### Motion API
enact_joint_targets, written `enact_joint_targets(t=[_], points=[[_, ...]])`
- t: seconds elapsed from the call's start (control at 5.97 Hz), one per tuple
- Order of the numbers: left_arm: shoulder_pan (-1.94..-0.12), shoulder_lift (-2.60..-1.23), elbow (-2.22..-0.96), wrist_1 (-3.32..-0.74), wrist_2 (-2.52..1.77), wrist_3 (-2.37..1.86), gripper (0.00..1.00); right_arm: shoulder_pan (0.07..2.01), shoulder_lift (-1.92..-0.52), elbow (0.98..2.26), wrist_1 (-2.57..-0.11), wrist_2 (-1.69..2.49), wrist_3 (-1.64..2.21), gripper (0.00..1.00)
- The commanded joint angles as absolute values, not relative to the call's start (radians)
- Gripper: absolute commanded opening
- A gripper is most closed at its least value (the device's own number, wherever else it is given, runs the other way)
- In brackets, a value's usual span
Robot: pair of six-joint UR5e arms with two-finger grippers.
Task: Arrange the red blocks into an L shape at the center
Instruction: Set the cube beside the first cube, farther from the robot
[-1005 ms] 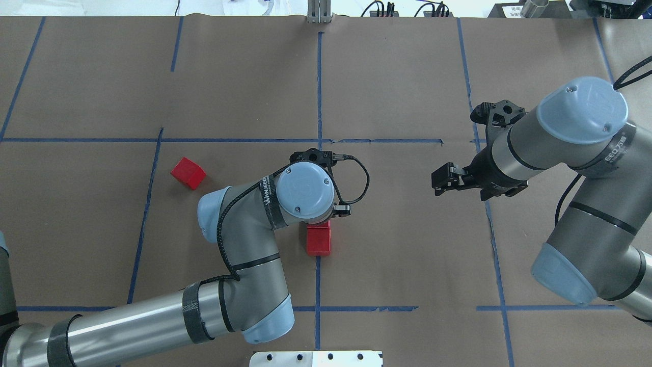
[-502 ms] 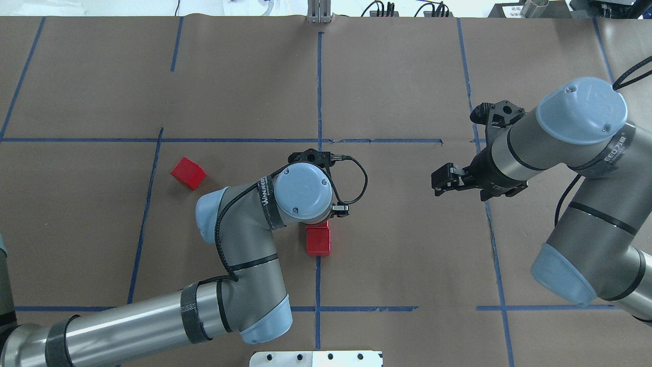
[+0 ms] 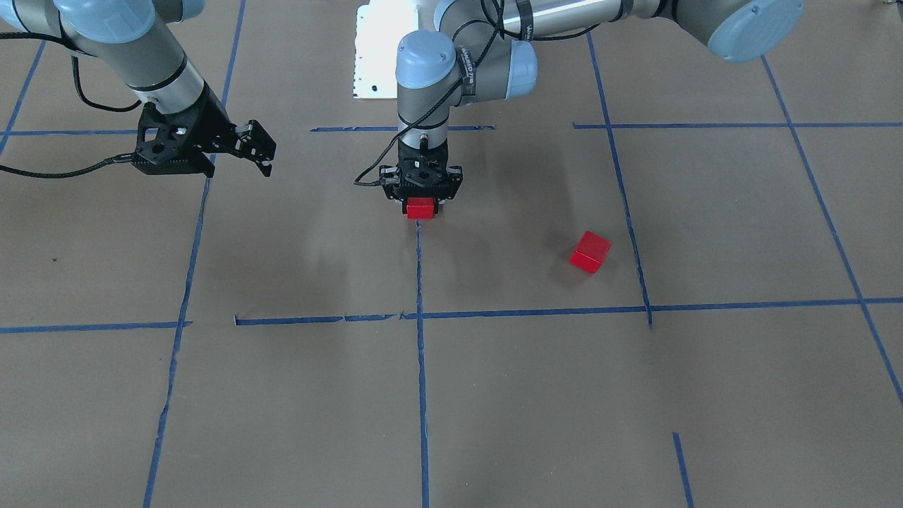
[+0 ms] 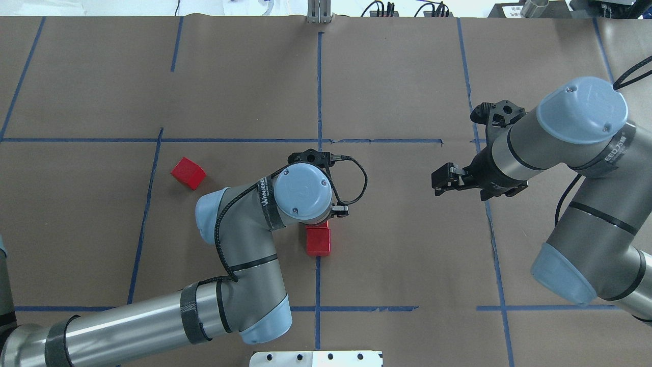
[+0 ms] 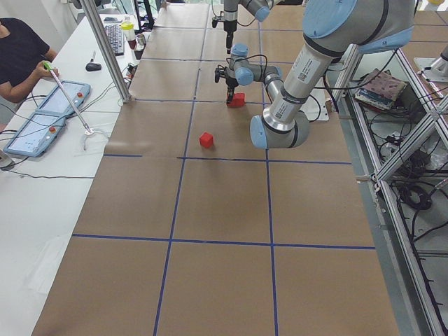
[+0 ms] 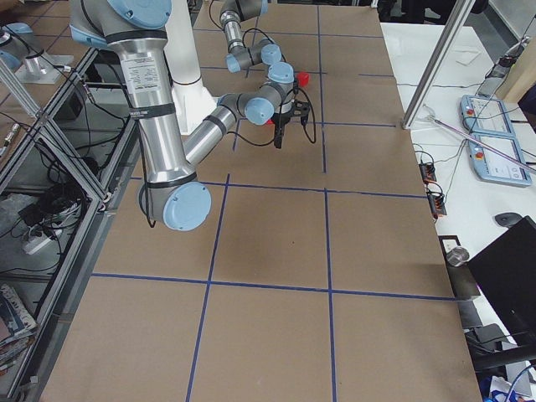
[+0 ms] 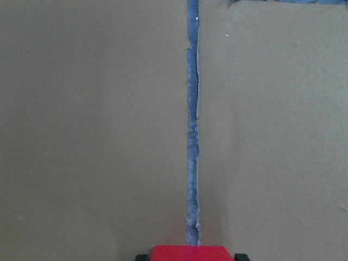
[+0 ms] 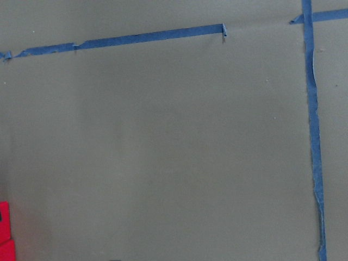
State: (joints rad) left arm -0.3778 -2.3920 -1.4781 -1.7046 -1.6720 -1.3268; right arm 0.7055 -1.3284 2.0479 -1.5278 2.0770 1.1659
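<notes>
My left gripper [image 3: 420, 204] points straight down over the central blue tape line [image 4: 319, 92] and is shut on a red block [image 3: 420, 208], low at the paper. That block shows at the bottom edge of the left wrist view [image 7: 190, 254] between the black fingertips. A second red block [image 4: 318, 243] lies right beside it on the robot's side, and seems to touch it. The third red block [image 4: 188, 173] lies alone to the left, turned at an angle; it also shows in the front view [image 3: 590, 252]. My right gripper [image 4: 439, 181] hovers open and empty to the right.
The brown paper is crossed by a grid of blue tape. The white robot base plate [image 4: 316, 358] sits at the near edge. An operator with tablets sits at a side table [image 5: 42, 119] beyond the far edge.
My left wrist has barely moved. The blocks and the right arm have not visibly moved.
</notes>
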Motion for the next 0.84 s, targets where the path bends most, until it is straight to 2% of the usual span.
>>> enact_joint_targets(t=[0.0,0.33,0.67], points=[[-0.377,-2.388,-1.477,-1.709,-1.672,-1.325,0.8,0.706,-1.328,2.048,-1.528,2.077,1.166,1.0],[-0.383,-2.39,-1.518,-1.701,-1.674,-1.322,0.86,0.706,-1.328,2.051,-1.528,2.08,1.166,1.0],[-0.428,-2.305,-1.667,-1.7,-1.675,-1.315,0.87,0.716,-1.33,2.065,-1.529,2.094,1.166,1.0]])
